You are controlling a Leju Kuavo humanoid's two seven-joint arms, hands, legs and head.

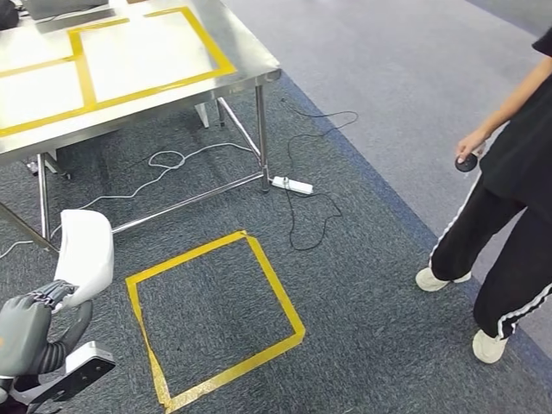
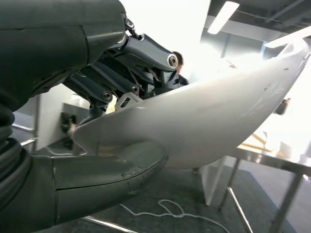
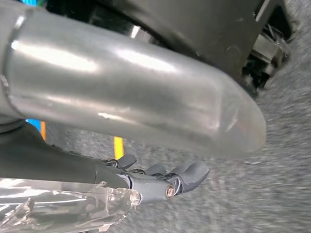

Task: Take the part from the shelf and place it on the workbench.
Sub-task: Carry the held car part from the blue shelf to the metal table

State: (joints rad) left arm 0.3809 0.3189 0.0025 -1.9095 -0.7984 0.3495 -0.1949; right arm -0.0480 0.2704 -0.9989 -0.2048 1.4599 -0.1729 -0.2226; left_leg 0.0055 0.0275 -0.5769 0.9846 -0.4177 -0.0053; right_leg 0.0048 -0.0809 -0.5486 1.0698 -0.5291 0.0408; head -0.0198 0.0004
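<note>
Head view: white part (image 1: 84, 252) is held by left hand (image 1: 29, 332), short of the workbench (image 1: 254, 65).
Right hand (image 3: 161, 182): fingers are loosely extended, nothing held.
Person (image 1: 514, 216): is seen right of the workbench.

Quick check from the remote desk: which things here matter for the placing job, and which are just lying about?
Job:
white part, held by left robot hand
steel workbench

Lying about:
power strip
cables
yellow tape square on the floor
person with a black puck

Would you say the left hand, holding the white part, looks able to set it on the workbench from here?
Probably not yet: the left hand holds the white part low, short of the workbench, whose edge stands farther ahead.
</note>
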